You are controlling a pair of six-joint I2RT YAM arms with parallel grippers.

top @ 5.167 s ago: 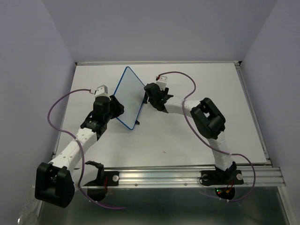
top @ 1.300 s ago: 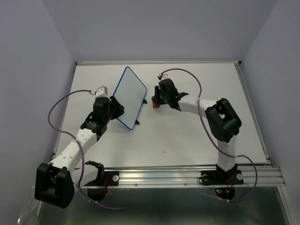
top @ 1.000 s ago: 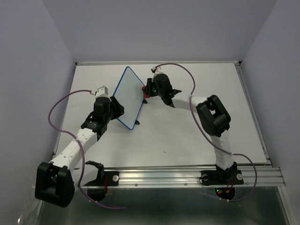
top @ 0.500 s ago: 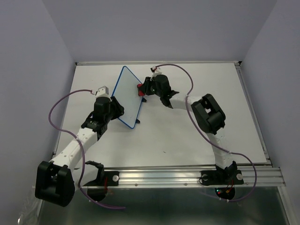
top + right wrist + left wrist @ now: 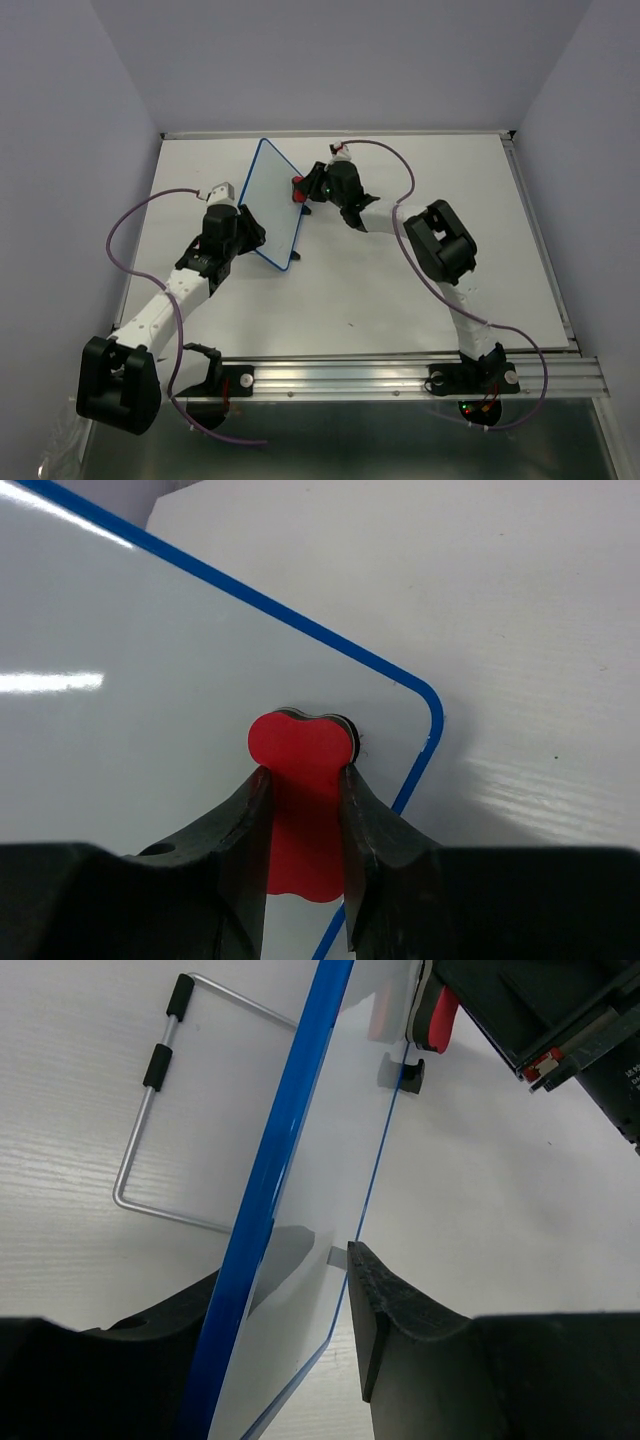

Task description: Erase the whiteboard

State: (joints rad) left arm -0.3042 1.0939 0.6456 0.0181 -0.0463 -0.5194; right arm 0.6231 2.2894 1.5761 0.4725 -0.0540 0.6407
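I see the whiteboard [image 5: 272, 203] standing up on its low edge, toward the back of the counter [image 5: 400, 280] and a bit left of the middle. It is not flat. It leans, with its white face turned to the right arm. It has a thin blue rim all round.

My left pincer [image 5: 247, 228] has the board by its near left side. In the left wrist view one finger [image 5: 390, 1330] sits on the white face and the other is behind the blue rim, so the board's edge is pinched between them.

My right pincer [image 5: 305, 188] holds the eraser [image 5: 298, 187]. In the right wrist view the red block [image 5: 300, 745] is squeezed between the two dark fingers, and its front end is pressed on the white face, close to a rounded corner of the board [image 5: 150, 680]. From above, that spot is near the right edge of the board.

Behind the board, in the left wrist view, a bent wire stand [image 5: 157, 1065] with black sleeves lies on the counter. I cannot tell if it is joined to the board.
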